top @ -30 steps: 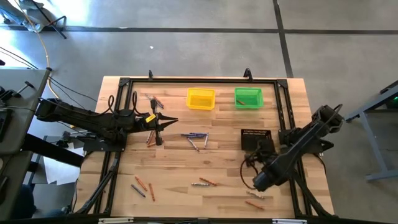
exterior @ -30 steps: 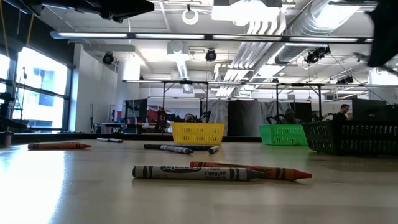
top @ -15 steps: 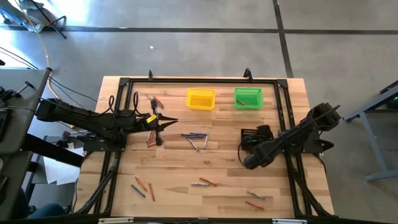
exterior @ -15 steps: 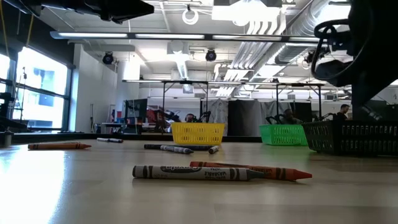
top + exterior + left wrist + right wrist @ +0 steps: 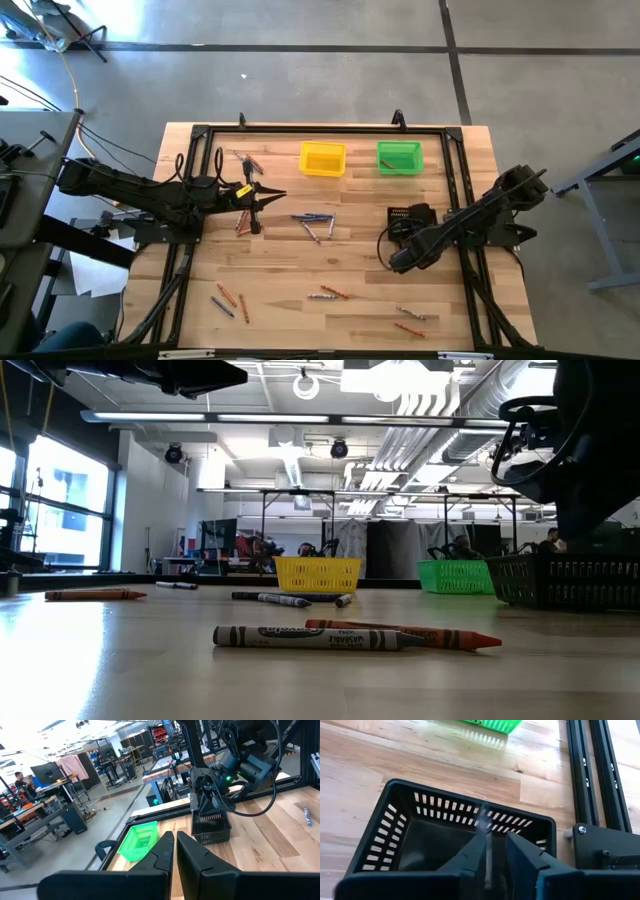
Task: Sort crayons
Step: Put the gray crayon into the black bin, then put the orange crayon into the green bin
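The right gripper (image 5: 492, 851) hangs just above the black tray (image 5: 410, 815), at 3 o'clock on the table (image 5: 350, 320), and opens to let one pale crayon (image 5: 482, 827) drop into it. The left gripper (image 5: 270, 197) waits at 9 o'clock, fingers pressed together with nothing between them. Other crayons (image 5: 315, 222) lie scattered on the wood.

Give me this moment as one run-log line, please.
right gripper: over black bin, opening, releasing pale crayon | left gripper: shut, empty, waiting at table's left | crayons on table: many unsorted
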Robot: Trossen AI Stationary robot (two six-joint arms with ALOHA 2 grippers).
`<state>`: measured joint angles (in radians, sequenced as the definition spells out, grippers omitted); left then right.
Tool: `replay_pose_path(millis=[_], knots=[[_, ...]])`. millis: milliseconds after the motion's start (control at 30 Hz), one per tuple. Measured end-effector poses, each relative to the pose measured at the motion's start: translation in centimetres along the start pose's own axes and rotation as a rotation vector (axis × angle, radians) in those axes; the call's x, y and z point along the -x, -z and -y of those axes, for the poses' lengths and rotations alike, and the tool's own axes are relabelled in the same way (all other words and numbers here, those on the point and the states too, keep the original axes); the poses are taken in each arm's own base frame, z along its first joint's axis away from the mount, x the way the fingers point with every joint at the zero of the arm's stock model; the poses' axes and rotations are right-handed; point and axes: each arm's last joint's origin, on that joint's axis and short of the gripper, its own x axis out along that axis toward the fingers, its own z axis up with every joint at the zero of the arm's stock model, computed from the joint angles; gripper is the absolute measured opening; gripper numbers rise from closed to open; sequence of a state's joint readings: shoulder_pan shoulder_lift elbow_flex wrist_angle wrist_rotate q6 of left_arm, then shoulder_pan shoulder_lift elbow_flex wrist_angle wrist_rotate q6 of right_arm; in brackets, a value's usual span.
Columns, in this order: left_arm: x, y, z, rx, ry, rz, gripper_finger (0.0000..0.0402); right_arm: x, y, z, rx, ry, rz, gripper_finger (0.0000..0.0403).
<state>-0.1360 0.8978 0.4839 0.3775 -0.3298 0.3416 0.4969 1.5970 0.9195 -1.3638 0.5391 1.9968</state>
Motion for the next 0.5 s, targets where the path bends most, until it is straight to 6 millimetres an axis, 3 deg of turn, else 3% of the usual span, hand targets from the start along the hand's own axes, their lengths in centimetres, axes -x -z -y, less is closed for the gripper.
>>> replay_pose_path(millis=[233, 367, 500], knots=[[0.0, 0.1, 0.0, -0.003, 0.004, -0.010, 0.0010, 0.6, -0.1, 0.0, 0.015, 0.042, -0.092, 0.0113], [0.0, 0.2, 0.1, -0.005, 0.006, -0.018, 0.0010, 3.5, -1.2, -0.5, 0.064, 0.013, -0.148, 0.0113], [0.0, 0.2, 0.1, 0.005, 0.007, -0.020, 0.0010, 7.5, -2.3, -1.6, 0.105, -0.153, -0.216, 0.0113]])
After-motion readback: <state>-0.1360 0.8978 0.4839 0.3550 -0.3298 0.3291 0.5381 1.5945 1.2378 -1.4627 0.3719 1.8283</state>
